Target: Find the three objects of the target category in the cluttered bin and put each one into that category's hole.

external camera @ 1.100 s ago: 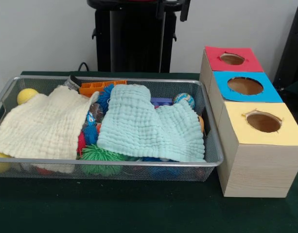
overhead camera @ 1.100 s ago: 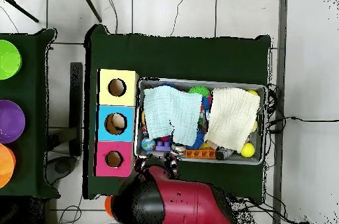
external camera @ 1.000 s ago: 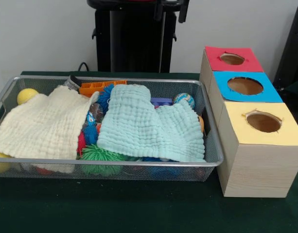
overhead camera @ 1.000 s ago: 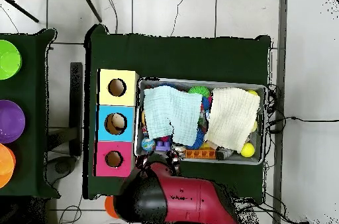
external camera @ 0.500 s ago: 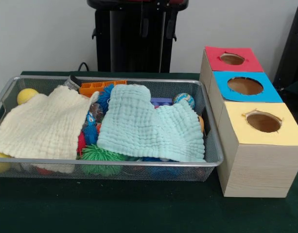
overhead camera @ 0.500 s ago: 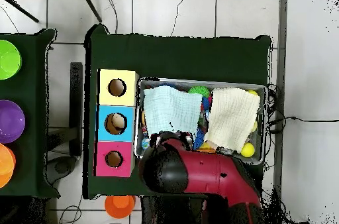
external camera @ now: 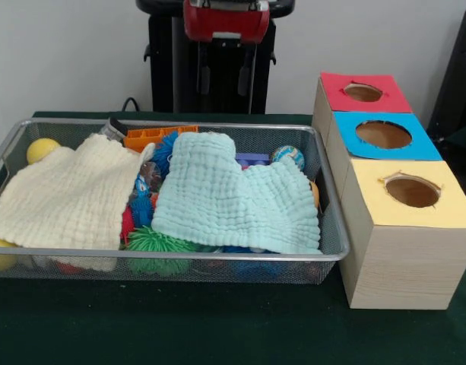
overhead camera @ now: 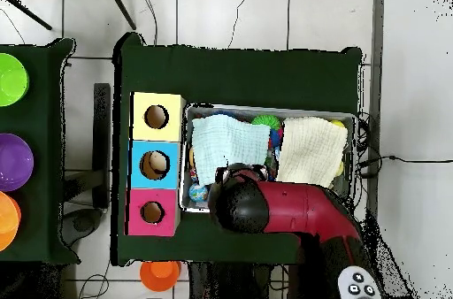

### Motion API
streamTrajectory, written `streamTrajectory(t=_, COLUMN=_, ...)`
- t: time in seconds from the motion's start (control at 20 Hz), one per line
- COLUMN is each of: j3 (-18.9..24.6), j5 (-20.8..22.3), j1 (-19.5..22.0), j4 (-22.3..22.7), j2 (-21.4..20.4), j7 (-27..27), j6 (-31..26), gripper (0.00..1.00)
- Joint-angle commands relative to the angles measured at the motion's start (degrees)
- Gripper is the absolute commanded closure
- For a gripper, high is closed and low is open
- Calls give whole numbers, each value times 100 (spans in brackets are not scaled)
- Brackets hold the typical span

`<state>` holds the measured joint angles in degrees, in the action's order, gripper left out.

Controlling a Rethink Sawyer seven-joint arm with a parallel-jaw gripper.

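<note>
The silver wire-mesh bin (external camera: 179,256) sits on the green table, full of toys; it also shows in the overhead view (overhead camera: 347,118). A cream cloth (external camera: 65,198) and a light blue cloth (external camera: 229,198) cover most of what is in it. No see-through bottle shows. The blue-surround hole (external camera: 383,134) is the middle one in the wooden box, and shows in the overhead view too (overhead camera: 155,164). My gripper (external camera: 225,85) hangs open and empty above the bin's far edge. In the overhead view my red arm (overhead camera: 283,207) covers the bin's near side, with the gripper showing at the arm's tip.
A red-surround hole (external camera: 362,92) and a yellow-surround hole (external camera: 412,190) flank the blue one. An orange toy (external camera: 153,137), a yellow ball (external camera: 41,148) and a green spiky ball (external camera: 153,243) lie in the bin. Coloured bowls (overhead camera: 13,161) stand on a side table.
My arm has swung from beside the pedestal out over the bin. The gripper has come down into the front view. The cloths and toys have not moved.
</note>
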<state>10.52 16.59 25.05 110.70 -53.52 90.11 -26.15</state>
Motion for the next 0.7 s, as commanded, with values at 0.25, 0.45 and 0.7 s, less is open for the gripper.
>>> streamTrajectory(t=0.25, j3=932, j5=889, j1=540, j4=-509, j2=990, j7=-606, j6=501, gripper=0)
streamTrajectory(t=0.45, j3=1015, j5=1107, j1=591, j4=-565, j2=1141, j7=-455, j6=707, gripper=0)
streamTrajectory(t=0.7, j3=1021, j5=1395, j1=632, j4=-711, j2=1437, j7=-272, j6=1032, gripper=0)
